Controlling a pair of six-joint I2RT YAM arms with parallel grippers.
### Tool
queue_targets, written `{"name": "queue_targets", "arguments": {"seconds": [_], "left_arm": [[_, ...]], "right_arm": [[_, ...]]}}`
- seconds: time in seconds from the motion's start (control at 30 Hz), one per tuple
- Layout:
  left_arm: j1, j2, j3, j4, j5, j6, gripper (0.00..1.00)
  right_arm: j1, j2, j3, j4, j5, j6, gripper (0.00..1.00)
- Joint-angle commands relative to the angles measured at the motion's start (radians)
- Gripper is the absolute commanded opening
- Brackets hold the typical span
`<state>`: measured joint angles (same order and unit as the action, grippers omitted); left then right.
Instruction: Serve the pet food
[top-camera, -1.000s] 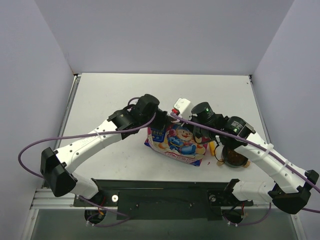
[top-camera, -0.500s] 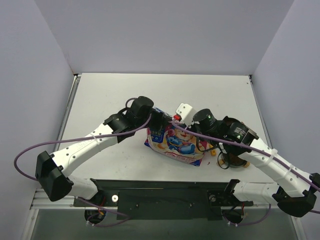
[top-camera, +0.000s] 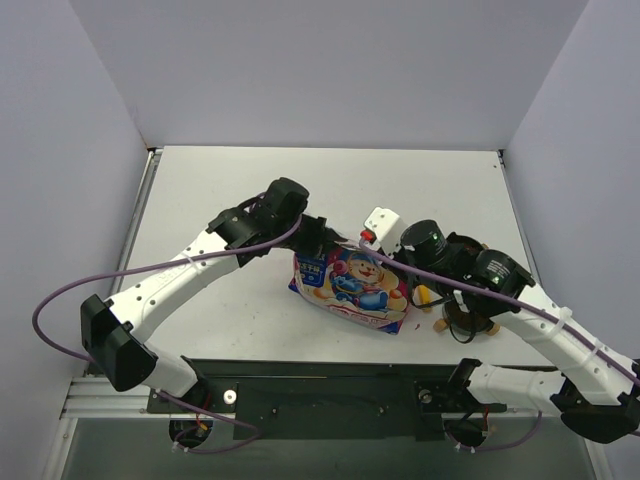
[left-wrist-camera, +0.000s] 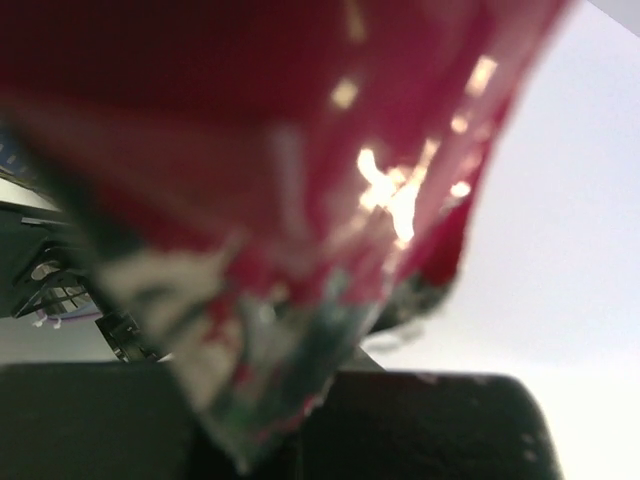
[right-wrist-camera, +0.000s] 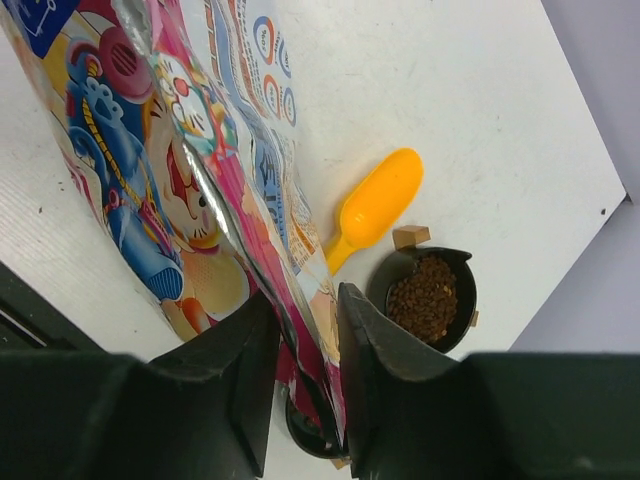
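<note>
The pet food (right-wrist-camera: 425, 298) is brown kibble lying in a black bowl (right-wrist-camera: 463, 268), seen in the right wrist view. The pink-and-blue cartoon bag (top-camera: 352, 285) stands between the arms. My left gripper (top-camera: 325, 238) is shut on the bag's upper left corner; the blurred red foil of the bag (left-wrist-camera: 300, 180) fills its wrist view. My right gripper (right-wrist-camera: 305, 300) is open, its fingers straddling the bag's (right-wrist-camera: 200, 190) top edge with a little slack. In the top view the right gripper (top-camera: 400, 268) sits at the bag's right end, and the bowl (top-camera: 470, 318) is mostly hidden under the right arm.
A yellow scoop (right-wrist-camera: 378, 205) lies on the table between bag and bowl, with a small wooden block (right-wrist-camera: 410, 237) at the bowl's rim. A second black bowl (right-wrist-camera: 305, 432) peeks out below the bag's edge. The black base rail (top-camera: 330, 385) runs along the near edge.
The left gripper has stayed at the bag's corner. The right gripper has loosened and slid rightward along the bag's top edge.
</note>
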<state>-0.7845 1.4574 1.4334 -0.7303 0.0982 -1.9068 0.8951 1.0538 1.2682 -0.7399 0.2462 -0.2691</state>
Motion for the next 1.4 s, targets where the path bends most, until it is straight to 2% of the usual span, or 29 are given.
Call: {"name": "queue_targets", "arguments": {"seconds": [0.0,0.03,0.17,0.33,0.37,0.4,0.43,0.47,0.5,0.53,0.57,0.67,0.77,0.83,1.0,1.03,1.07,1.13,1.2,1.23,1.3,1.33,1.37], "left_arm": [[0.039,-0.014,0.062,-0.043,-0.005,-0.047,0.00],[0.039,-0.012,0.062,-0.040,-0.003,-0.055,0.00],[0.036,-0.008,0.061,-0.015,0.011,-0.066,0.00],[0.031,-0.015,0.056,0.006,0.003,-0.063,0.00],[0.030,-0.020,0.058,0.000,-0.011,-0.057,0.04],[0.030,-0.023,0.059,-0.023,-0.017,-0.045,0.14],[0.031,-0.032,0.058,-0.033,-0.032,-0.037,0.18],[0.031,-0.038,0.053,-0.053,-0.037,-0.023,0.28],[0.033,-0.052,0.035,-0.055,-0.054,-0.020,0.35],[0.036,-0.060,0.024,-0.054,-0.060,-0.009,0.43],[0.039,-0.071,0.004,-0.058,-0.078,-0.002,0.46],[0.060,-0.107,-0.069,-0.037,-0.113,0.017,0.61],[0.083,-0.138,-0.122,0.064,-0.130,0.031,0.62],[0.087,-0.141,-0.136,0.101,-0.149,0.051,0.62],[0.088,-0.135,-0.119,0.130,-0.166,0.083,0.60],[0.087,-0.137,-0.123,0.146,-0.166,0.078,0.55],[0.088,-0.143,-0.134,0.169,-0.167,0.077,0.40],[0.088,-0.155,-0.149,0.195,-0.175,0.069,0.21],[0.088,-0.160,-0.146,0.189,-0.181,0.061,0.07],[0.088,-0.160,-0.131,0.180,-0.183,0.061,0.03],[0.091,-0.151,-0.099,0.128,-0.158,0.040,0.00],[0.094,-0.141,-0.088,0.094,-0.146,0.028,0.00],[0.099,-0.137,-0.074,0.091,-0.128,0.029,0.00]], "right_arm": [[-0.016,-0.034,0.000,0.034,-0.047,-0.002,0.25],[-0.013,-0.025,0.002,0.057,-0.105,-0.002,0.27],[0.011,0.086,0.039,0.170,-0.177,-0.030,0.31],[0.036,0.173,0.059,0.284,-0.127,-0.067,0.34],[0.039,0.192,0.065,0.313,-0.057,-0.073,0.34],[0.044,0.201,0.068,0.321,-0.024,-0.082,0.33],[0.044,0.212,0.069,0.335,0.020,-0.087,0.32],[0.051,0.216,0.068,0.338,0.050,-0.097,0.27],[0.053,0.218,0.066,0.336,0.088,-0.101,0.20],[0.054,0.216,0.065,0.333,0.117,-0.102,0.07],[0.054,0.203,0.057,0.335,0.129,-0.098,0.00],[0.054,0.173,0.072,0.272,0.075,-0.079,0.00],[0.036,0.186,0.124,0.180,-0.019,-0.013,0.00],[0.015,0.189,0.145,0.154,-0.161,0.045,0.00],[-0.074,0.201,0.183,0.137,-0.386,0.146,0.00],[-0.079,0.206,0.206,0.123,-0.412,0.151,0.00],[-0.084,0.218,0.215,0.102,-0.421,0.149,0.00],[-0.094,0.233,0.234,0.080,-0.446,0.145,0.00],[-0.085,0.226,0.224,0.083,-0.386,0.133,0.00],[-0.081,0.216,0.212,0.091,-0.342,0.116,0.00],[-0.041,0.204,0.191,0.105,-0.250,0.058,0.23],[0.009,0.201,0.181,0.111,-0.178,0.012,0.30],[0.036,0.198,0.168,0.123,-0.112,-0.017,0.33]]}}
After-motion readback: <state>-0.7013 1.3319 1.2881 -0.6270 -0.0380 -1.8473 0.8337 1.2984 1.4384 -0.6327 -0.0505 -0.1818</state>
